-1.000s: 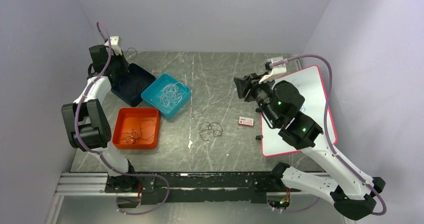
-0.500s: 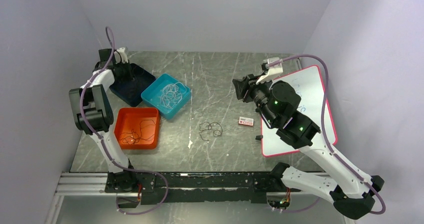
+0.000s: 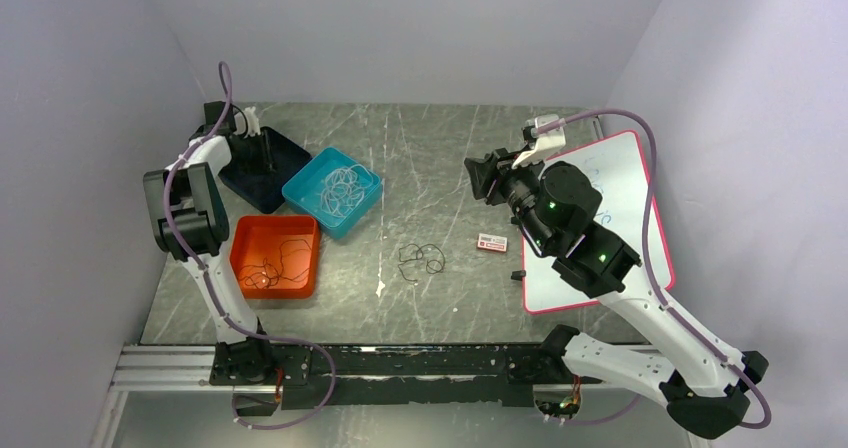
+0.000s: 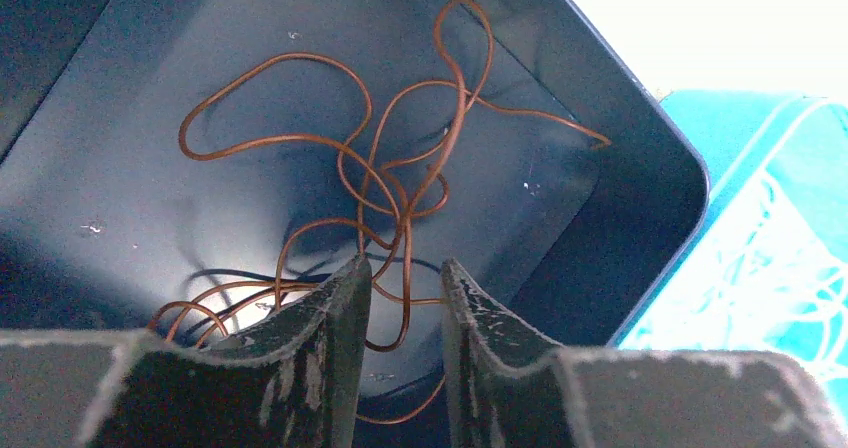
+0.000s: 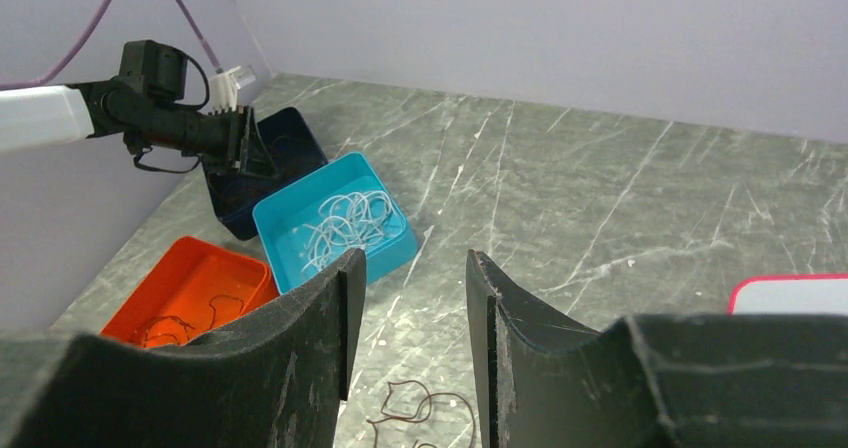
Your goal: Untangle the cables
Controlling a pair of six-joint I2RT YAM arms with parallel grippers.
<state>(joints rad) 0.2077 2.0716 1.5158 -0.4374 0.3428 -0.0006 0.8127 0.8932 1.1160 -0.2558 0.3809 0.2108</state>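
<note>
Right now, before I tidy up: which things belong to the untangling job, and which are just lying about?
Job: loose dark tangle; white cables in teal tray; dark cables in orange tray; brown cables in navy tray.
Lying about: whiteboard; small red-and-white box; small black piece.

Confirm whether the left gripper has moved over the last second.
Yes. In the top view the left gripper has swung right and nearer: it was beyond the back-left edge of the dark blue tray, and now it is over that tray, which stayed put.
</note>
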